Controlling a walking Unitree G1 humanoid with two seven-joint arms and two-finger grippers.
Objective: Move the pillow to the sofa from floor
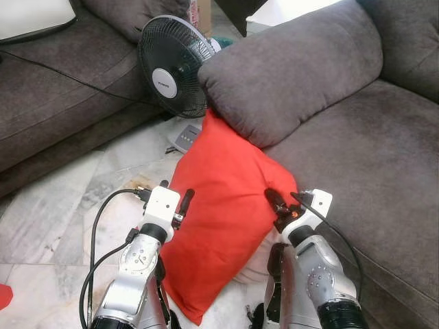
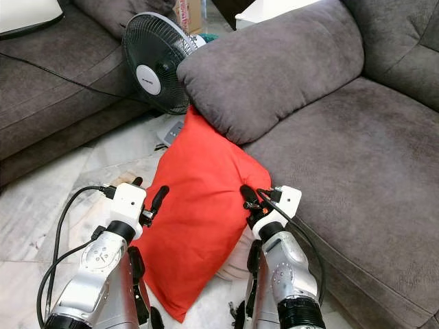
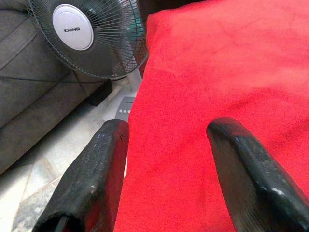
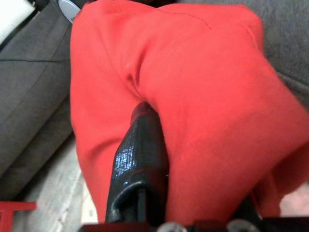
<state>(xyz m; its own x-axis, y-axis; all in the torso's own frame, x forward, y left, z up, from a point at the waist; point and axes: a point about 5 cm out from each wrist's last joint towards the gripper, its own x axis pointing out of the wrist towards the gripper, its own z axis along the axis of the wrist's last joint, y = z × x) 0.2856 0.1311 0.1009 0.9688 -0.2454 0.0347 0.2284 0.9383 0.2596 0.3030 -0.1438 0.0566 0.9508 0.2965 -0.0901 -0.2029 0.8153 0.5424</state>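
pillow (image 1: 219, 205) top corner: visible beside sofa (image 1: 370, 171) cushion | fan (image 1: 173, 65) base: partly hidden

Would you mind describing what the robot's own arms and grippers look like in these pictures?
Both arms are silver metal with small round screw holes. The left gripper and right gripper each sit on a white boxy wrist block and carry black fingers with a rough, shiny surface. Black cables loop beside each forearm, and a small red light glows on the right wrist.

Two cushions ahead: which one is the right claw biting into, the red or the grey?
The red pillow, standing on the floor against the sofa front. The right claw pinches its edge; the grey cushion lies untouched up on the sofa.
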